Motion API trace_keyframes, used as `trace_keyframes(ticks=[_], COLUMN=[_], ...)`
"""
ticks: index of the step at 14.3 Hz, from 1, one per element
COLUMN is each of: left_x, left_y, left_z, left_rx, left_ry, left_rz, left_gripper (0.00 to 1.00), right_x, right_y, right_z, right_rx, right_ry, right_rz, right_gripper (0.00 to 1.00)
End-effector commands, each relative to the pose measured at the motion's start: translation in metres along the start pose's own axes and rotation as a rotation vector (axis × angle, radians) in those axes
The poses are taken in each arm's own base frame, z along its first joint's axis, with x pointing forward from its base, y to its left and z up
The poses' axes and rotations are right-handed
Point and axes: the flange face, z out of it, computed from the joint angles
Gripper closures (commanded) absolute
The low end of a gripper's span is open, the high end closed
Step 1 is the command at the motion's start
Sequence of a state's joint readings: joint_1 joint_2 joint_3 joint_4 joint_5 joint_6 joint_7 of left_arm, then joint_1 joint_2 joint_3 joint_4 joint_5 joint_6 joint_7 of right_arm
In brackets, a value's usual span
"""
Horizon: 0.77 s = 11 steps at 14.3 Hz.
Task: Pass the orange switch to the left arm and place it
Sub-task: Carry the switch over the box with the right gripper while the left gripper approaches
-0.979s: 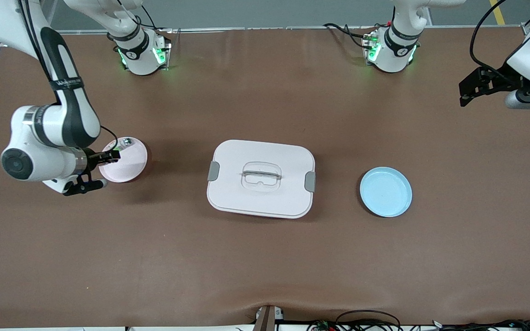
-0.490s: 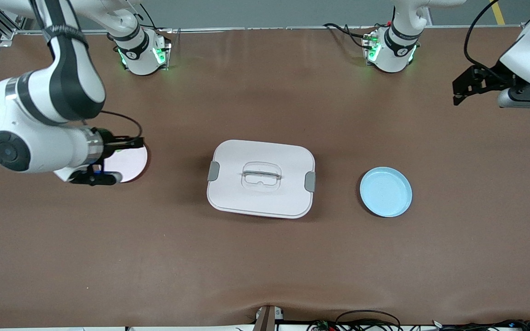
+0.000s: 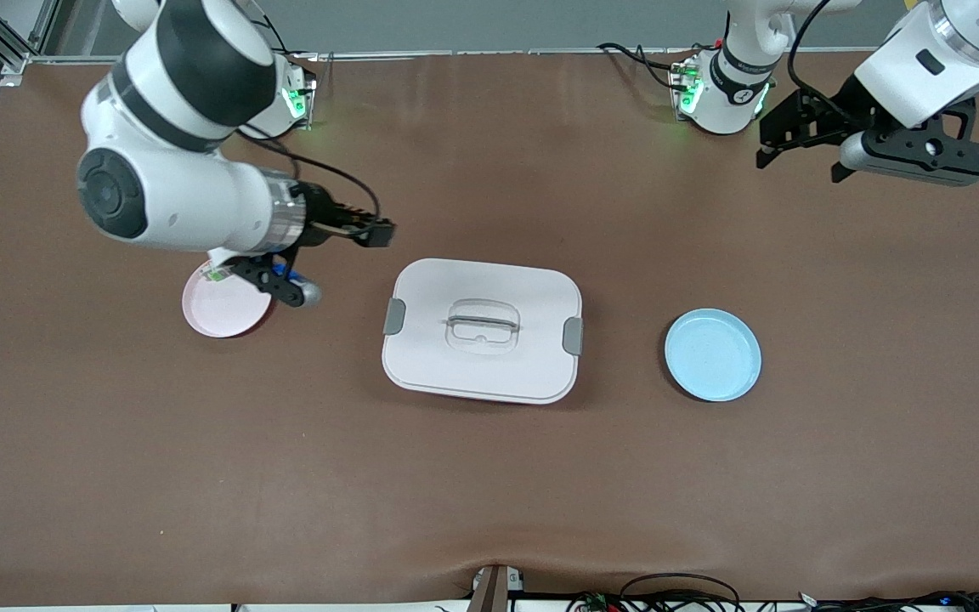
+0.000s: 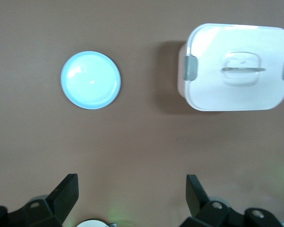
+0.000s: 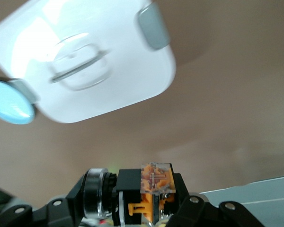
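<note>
My right gripper [image 3: 375, 231] is shut on the orange switch [image 5: 154, 189], a black stubby part with an orange end, and holds it in the air over bare table beside the box corner at the right arm's end. In the front view the switch shows only as a dark tip. The box [image 3: 483, 330], white with grey clips and a clear handle, sits mid-table; it also shows in the right wrist view [image 5: 85, 61] and the left wrist view [image 4: 236, 66]. My left gripper [image 3: 795, 160] is open and empty, high over the table near the left arm's base; its jaws stand wide apart in the left wrist view [image 4: 132, 189].
A pink plate [image 3: 222, 313] lies under the right arm, with a small green-and-white component [image 3: 217, 274] at its edge. A blue plate [image 3: 712, 354] lies beside the box toward the left arm's end and shows in the left wrist view [image 4: 90, 80].
My right gripper has risen from the pink plate with the switch and swung toward the box. My left gripper has moved in from the table's end toward its base.
</note>
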State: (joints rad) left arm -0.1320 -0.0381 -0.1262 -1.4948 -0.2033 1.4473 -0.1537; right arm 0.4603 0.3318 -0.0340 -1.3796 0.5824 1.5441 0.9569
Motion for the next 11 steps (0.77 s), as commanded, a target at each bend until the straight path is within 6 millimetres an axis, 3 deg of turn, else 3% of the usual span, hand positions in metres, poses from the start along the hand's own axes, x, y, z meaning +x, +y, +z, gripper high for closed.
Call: trace_keyframes(ticks=[1,4,6,8,11], left_x=[-0.004,-0.001,-0.004,-0.007,-0.003], left_y=[0.02,0.03,0.055,0.057,0.079], left_z=[0.003,0.011,0.029,0.036,0.049], left_rx=[-0.073,-0.117,-0.105,-0.106,-0.129], left_ry=[-0.018,-0.031,-0.003,0.038,0.064], left_rz=[0.026,0.042,0.089,0.092,0.121], left_gripper=[0.0,0.0,0.0,0.0,0.0], right_x=[0.002,-0.003,-0.011,-0.019,-0.021], right_y=[-0.026,-0.045,-0.062,-0.078,-0.089], right_z=[0.004,0.015,0.027,0.037,0.046], right_rx=[0.13,0.213,0.27,0.343,0.407], right_ry=[-0.058,-0.087,-0.107,-0.102,-0.153], right_rz=[0.149,0.214,0.278,0.337,0.393], right_gripper=[0.71,0.71,0.71,0.71,0.71])
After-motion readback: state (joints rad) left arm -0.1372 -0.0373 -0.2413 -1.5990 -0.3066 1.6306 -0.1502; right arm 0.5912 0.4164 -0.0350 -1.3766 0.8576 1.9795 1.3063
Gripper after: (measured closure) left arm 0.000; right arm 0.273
